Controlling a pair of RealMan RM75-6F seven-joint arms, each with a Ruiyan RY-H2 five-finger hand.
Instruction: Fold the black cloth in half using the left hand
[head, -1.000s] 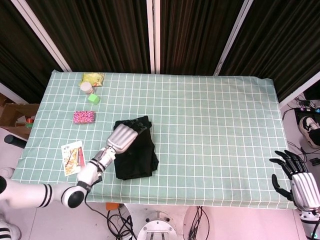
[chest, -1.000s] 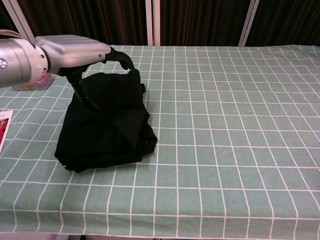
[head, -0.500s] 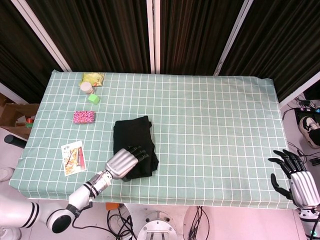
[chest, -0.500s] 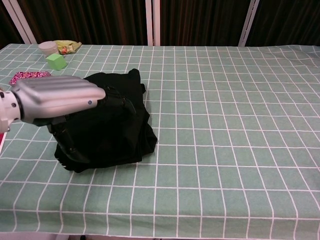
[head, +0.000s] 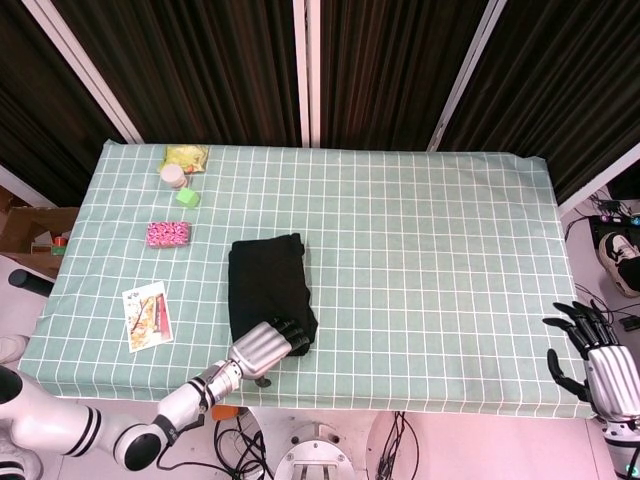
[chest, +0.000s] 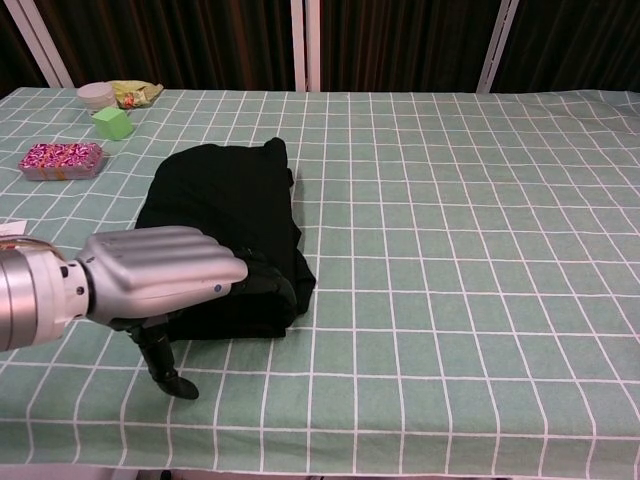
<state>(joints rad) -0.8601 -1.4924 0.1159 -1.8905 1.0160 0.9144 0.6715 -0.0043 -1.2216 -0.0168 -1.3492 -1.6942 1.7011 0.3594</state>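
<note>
On the checked table (head: 420, 250), the left hand (chest: 165, 272) fingers (chest: 262, 281) lie released over the black cloth (chest: 225, 210).

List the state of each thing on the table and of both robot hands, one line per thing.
black cloth: folded into a flat stack, lying on the table.
left robot hand: at the cloth's near edge, fingers curled over it; grip unclear.
right robot hand: off the table's right corner, fingers spread, holding nothing.
pink packet: lying flat.
green cube: sitting beside the white jar, which is upright.
yellow bag: lying crumpled.
printed card: lying flat.
</note>
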